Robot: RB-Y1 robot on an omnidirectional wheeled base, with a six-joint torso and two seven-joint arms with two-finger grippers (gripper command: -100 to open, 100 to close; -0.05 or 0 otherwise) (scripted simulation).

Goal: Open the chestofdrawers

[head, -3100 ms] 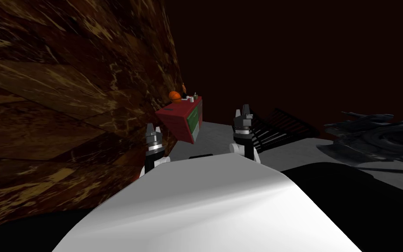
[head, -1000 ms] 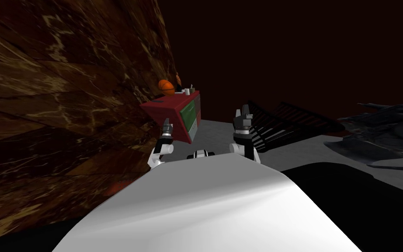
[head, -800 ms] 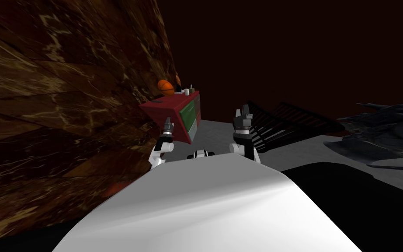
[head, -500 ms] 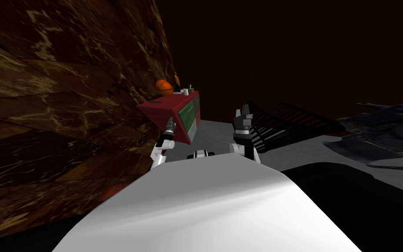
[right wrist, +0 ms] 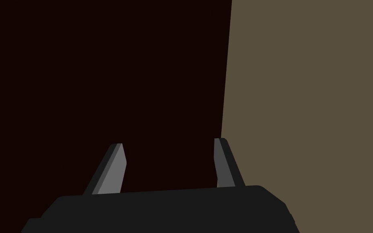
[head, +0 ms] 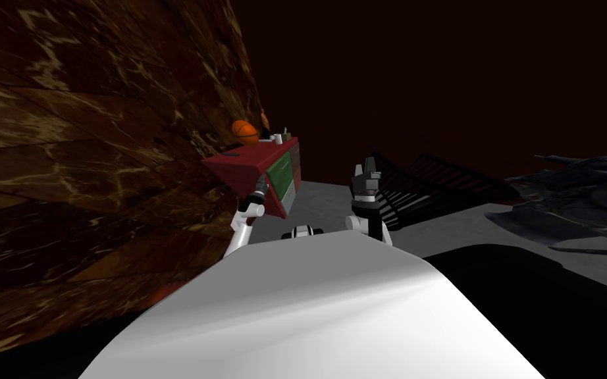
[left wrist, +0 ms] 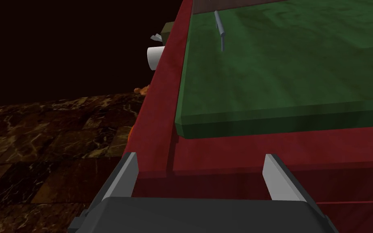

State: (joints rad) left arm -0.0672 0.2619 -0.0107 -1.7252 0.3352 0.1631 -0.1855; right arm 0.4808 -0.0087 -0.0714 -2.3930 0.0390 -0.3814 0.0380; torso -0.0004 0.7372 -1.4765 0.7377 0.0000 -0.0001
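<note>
Left gripper has its two grey blade fingers spread wide and empty, close before the red frame of the boxy red chest of drawers, near its corner. Beyond, a flat dull-green drawer front, cut off at the edge, carries a thin grey bar handle. At the chest's top edge a white cylinder is half hidden; an orange ball sits at the top's back edge. Right gripper, well apart, gapes empty too.
</note>
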